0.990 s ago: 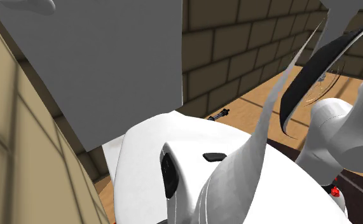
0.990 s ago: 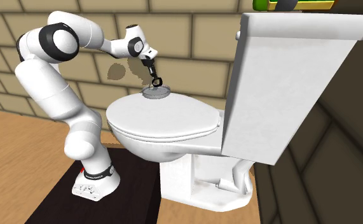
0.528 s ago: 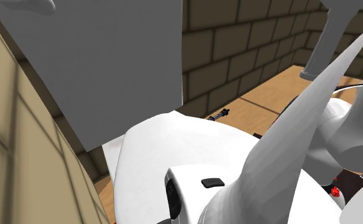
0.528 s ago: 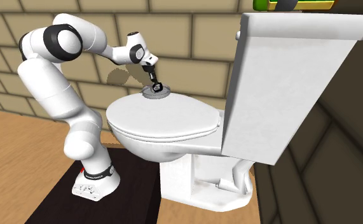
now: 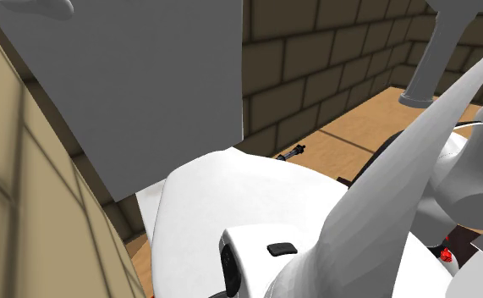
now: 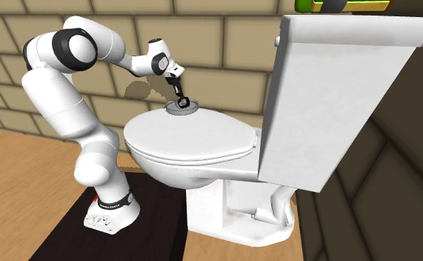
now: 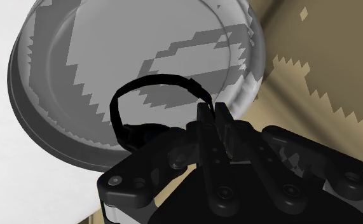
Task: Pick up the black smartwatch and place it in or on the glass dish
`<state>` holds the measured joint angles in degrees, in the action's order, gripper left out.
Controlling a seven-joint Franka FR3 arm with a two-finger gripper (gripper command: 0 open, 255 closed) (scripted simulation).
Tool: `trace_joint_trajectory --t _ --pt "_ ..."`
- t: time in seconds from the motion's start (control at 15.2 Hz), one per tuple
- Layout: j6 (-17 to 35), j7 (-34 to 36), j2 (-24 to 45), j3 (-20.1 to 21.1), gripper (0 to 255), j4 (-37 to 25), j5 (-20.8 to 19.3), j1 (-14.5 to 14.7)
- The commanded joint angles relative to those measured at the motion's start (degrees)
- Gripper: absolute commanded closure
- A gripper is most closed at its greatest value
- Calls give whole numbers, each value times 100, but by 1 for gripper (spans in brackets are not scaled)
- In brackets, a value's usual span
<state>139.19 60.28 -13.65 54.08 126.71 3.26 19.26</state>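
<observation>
Gripper (image 7: 213, 118): fingers pinched narrow on strap of black smartwatch (image 7: 164, 78), which hangs just above glass dish (image 7: 65, 83); dish sits on toilet lid (image 6: 202, 144). Risk: release near dish rim; watch could tip outside.

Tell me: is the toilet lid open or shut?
Shut: the white lid lies down flat, and the dish rests on it.
</observation>
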Motion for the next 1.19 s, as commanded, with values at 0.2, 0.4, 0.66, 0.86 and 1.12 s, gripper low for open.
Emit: trace_joint_trajectory --t 0.2,0.4,0.66,0.86,1.12 --pt "0 0 0 0 0 0 0 0" --pt "-183 -137 -192 -140 0 -39 195 115" --pt "-712 -405 -647 -496 0 -189 571 386" --pt "-712 -404 -646 -498 0 -189 570 388" --pt "-712 -404 -646 -498 0 -189 570 388"
